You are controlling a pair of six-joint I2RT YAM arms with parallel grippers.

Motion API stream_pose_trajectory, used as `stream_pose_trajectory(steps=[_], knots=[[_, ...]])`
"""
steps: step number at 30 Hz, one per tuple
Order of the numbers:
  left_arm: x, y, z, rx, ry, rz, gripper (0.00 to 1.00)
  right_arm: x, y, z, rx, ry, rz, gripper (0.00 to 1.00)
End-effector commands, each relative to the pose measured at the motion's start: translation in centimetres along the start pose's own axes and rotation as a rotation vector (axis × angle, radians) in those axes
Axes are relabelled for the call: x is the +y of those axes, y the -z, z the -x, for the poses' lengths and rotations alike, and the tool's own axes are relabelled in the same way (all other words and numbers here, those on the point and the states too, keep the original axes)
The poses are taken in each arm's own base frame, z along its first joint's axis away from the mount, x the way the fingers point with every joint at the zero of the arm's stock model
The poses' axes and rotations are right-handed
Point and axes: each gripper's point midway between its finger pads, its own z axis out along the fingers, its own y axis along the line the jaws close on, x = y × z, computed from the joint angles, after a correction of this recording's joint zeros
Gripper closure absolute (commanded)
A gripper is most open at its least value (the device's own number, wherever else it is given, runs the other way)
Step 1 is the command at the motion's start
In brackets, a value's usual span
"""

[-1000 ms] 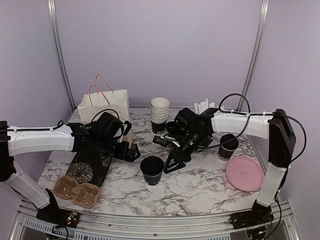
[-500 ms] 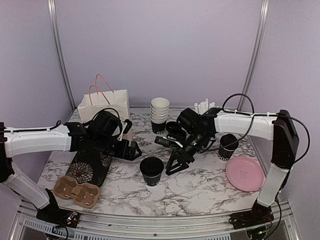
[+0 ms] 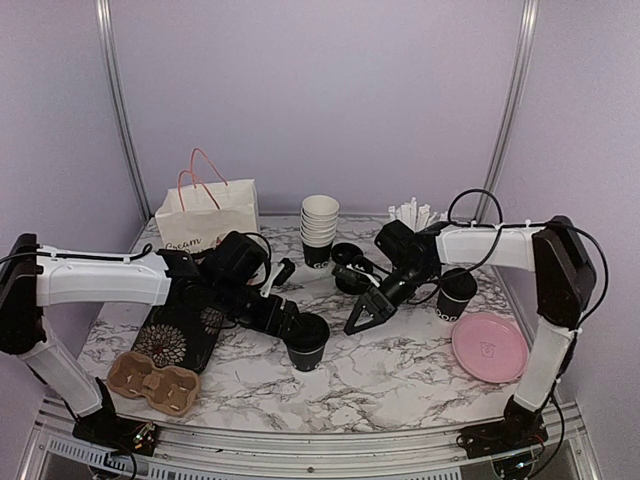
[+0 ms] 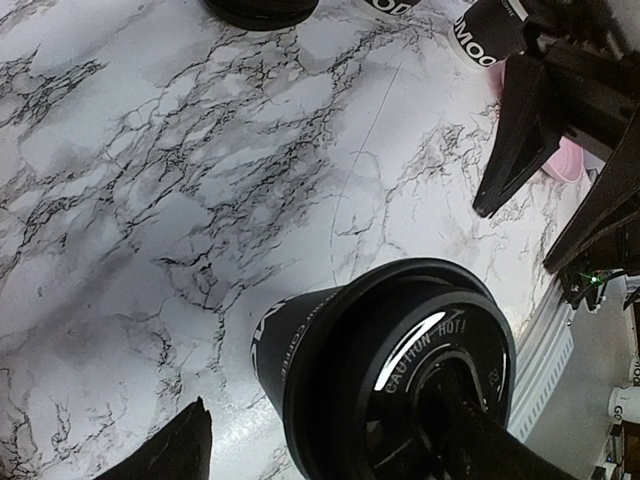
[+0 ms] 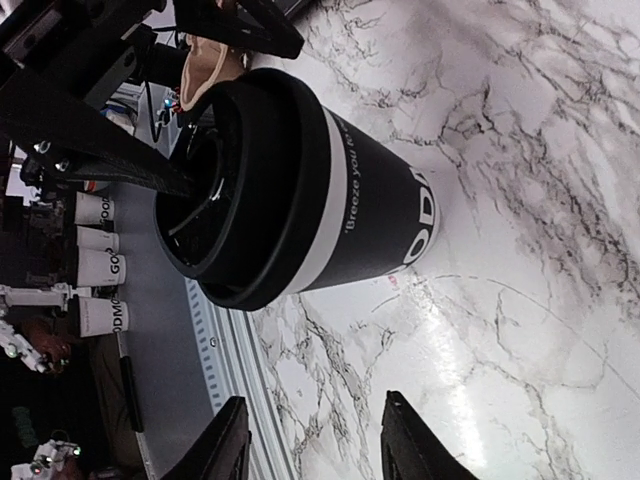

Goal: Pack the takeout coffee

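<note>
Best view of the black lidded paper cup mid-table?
Right wrist: the black lidded paper cup shows side, lid rim, white lettering. Left wrist: mostly lid top, cropped. Top external: small, dark.

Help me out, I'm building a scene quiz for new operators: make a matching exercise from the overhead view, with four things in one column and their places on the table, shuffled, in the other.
Things:
1. white paper bag
2. pink plate
3. cardboard cup carrier
4. stack of nested cups

Places:
A. front left
B. back middle
C. front right
D. back left

Pairs: 1-D, 2-C, 3-A, 4-B
</note>
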Motion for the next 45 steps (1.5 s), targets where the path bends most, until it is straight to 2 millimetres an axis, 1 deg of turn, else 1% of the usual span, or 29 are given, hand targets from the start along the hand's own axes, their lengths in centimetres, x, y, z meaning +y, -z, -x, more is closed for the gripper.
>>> stream_pose_trajectory(steps=[1,5,8,11,15,18,24,29,31,34,36,37,39,40,42,43,45], knots=[[-0.4,-0.5,0.2,0.007,-0.009,-0.013,0.21,1.9,-0.9,1.2,-0.012,-0.002,0.133,0.53],[-0.4,-1.1,-0.3,0.033,-0.005,-0.026,0.25,2.5,-2.2,1.0,0.022,0.006,0.161,0.48],[-0.2,-1.6,-0.9,0.057,-0.001,-0.028,0.27,2.9,-2.9,1.3,0.035,0.005,0.185,0.47],[0.0,-1.9,-1.2,0.068,0.001,-0.027,0.28,2.7,-3.2,1.6,0.038,-0.013,0.191,0.48],[0.0,-2.1,-1.5,0.074,0.001,-0.034,0.29,2.1,-3.7,1.8,0.045,-0.042,0.192,0.52],[0.0,-2.2,-1.6,0.078,-0.002,-0.036,0.29,1.8,-3.9,1.9,0.046,-0.056,0.196,0.57],[0.1,-2.8,-1.8,0.093,-0.012,-0.040,0.30,1.2,-4.4,2.0,0.050,-0.084,0.194,0.64],[0.4,-3.4,-2.1,0.108,-0.015,-0.045,0.30,-0.4,-5.2,1.7,0.063,-0.169,0.198,0.67],[0.7,-3.7,-2.3,0.113,-0.010,-0.043,0.31,-1.9,-5.6,1.3,0.064,-0.243,0.189,0.71],[1.5,-4.1,-2.8,0.126,0.006,-0.043,0.32,-5.0,-6.9,-0.4,0.093,-0.394,0.166,0.73],[1.9,-4.4,-3.2,0.138,0.018,-0.045,0.34,-6.0,-8.0,-1.7,0.123,-0.458,0.168,0.76],[2.0,-4.5,-3.3,0.142,0.018,-0.045,0.34,-6.2,-8.4,-2.0,0.135,-0.462,0.160,0.77],[2.2,-4.4,-3.4,0.145,0.024,-0.042,0.34,-5.8,-8.7,-1.8,0.140,-0.449,0.150,0.76],[2.2,-4.3,-3.4,0.142,0.024,-0.044,0.34,-5.4,-8.5,-1.4,0.134,-0.435,0.159,0.76],[2.2,-4.1,-3.2,0.136,0.024,-0.046,0.34,-4.6,-7.8,-0.1,0.112,-0.350,0.151,0.76],[2.1,-3.9,-3.0,0.128,0.020,-0.046,0.34,-4.0,-7.2,0.8,0.103,-0.293,0.131,0.76],[2.1,-3.6,-2.6,0.109,0.012,-0.040,0.31,-1.7,-6.0,2.6,0.073,-0.158,0.143,0.71]])
